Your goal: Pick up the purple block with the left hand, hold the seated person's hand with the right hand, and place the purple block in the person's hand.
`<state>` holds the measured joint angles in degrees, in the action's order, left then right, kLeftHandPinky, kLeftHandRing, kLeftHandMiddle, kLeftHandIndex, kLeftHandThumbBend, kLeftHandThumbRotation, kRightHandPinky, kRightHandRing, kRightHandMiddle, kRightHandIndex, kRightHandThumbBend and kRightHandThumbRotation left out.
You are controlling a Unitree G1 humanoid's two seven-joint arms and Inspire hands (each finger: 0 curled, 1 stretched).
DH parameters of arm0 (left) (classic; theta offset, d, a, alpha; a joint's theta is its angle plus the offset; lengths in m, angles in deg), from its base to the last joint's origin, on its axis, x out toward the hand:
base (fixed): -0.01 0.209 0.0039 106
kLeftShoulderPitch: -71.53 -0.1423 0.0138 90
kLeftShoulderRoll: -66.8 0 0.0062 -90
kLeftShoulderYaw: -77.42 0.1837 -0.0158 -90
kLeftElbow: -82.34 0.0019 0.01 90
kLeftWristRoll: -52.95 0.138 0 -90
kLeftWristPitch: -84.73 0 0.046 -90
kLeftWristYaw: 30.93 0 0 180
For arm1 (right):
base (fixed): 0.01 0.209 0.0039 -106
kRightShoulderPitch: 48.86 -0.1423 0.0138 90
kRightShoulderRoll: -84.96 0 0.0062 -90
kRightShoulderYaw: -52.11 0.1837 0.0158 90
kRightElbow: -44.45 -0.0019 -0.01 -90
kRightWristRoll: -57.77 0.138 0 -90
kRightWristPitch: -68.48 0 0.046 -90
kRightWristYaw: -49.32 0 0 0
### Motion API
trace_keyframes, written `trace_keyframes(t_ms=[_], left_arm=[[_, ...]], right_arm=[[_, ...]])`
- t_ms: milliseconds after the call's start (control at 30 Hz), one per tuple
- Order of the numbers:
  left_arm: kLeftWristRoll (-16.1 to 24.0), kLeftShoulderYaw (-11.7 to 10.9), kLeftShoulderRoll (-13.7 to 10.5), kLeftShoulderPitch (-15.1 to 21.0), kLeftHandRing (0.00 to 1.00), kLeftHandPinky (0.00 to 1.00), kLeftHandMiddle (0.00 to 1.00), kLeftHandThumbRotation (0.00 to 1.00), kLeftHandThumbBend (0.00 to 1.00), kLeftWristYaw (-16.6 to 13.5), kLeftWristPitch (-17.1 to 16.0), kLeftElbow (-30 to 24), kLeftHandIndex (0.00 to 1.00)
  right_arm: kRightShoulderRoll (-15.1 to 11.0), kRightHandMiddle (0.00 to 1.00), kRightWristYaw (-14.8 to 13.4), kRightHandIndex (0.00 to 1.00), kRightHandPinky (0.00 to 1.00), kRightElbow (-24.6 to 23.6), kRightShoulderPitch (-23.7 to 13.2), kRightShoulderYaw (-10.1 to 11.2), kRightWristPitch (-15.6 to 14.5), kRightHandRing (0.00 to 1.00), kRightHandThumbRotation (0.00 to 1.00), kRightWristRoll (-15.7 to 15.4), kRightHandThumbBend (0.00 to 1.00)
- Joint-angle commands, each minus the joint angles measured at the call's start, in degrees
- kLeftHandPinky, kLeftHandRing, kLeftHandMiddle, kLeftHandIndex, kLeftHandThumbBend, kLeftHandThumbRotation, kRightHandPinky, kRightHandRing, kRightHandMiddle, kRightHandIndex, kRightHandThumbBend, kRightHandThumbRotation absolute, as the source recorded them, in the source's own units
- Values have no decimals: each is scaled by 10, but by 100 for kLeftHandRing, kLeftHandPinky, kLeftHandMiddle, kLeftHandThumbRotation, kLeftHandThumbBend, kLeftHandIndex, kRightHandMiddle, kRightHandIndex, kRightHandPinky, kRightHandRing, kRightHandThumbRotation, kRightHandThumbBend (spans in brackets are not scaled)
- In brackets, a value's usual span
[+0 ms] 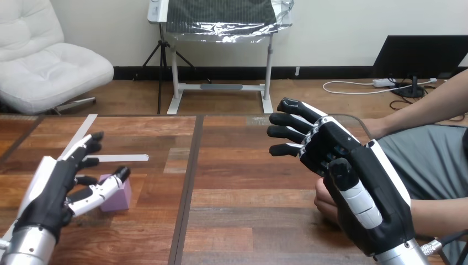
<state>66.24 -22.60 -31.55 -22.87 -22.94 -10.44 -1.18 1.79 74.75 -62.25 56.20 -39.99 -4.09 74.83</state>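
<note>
A wooden table (248, 221) seen from above and behind the robot's two arms. A dark seam (187, 182) runs from front to back and splits the top into a left and a right panel.

On the left panel, the purple block (119, 199) sits flat on the wood, well inside the table's edges. The robot's left hand (52, 187) reaches in from the lower left corner with its fingers (88, 144) spread and nearly straight — not closed on anything. Its thumb (105, 189) lies across the block's near upper corner; it seems to brush the block, though contact cannot be confirmed from this angle.

Two plain white tape strips mark the left panel: a slanted strip (81, 132) running toward the far edge, and a level strip (122, 158) just beyond the block.

On the right panel, the robot's right hand (342, 160) is raised above the table, palm side toward the camera, fingers extended and only loosely bent — open, gripping nothing. The person's hand (324, 200) rests low by the near right of the table, partly hidden behind that robot hand; whether the two touch cannot be told. A second forearm (414, 110) of the person comes in from the upper right toward the table's far edge.

Between the two robot hands lies a broad stretch of bare wood on either side of the seam.
</note>
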Motion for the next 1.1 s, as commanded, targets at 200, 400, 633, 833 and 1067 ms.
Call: trace_keyframes(t_ms=[200,400,633,833,1067], left_arm=[[26,23,-25,69,89,76,91,38,52,-2,0,47,91],[42,31,-31,82,90,78,91,34,53,-4,-2,70,91],[64,44,-36,98,91,89,92,33,56,-11,6,91,90],[74,51,-38,108,93,97,95,33,56,-12,13,101,91],[81,59,-39,118,95,100,97,31,57,-15,22,108,92]], right_arm=[[1,82,0,84,71,0,-31,4,14,81,78,-1,92],[1,82,-1,84,71,0,-31,5,15,80,78,-4,93],[-1,82,-2,85,71,-3,-30,6,14,80,79,-5,93],[0,82,-2,85,71,-3,-30,5,14,80,79,-5,92],[-1,82,-2,84,71,-3,-29,6,14,80,79,-5,92]])
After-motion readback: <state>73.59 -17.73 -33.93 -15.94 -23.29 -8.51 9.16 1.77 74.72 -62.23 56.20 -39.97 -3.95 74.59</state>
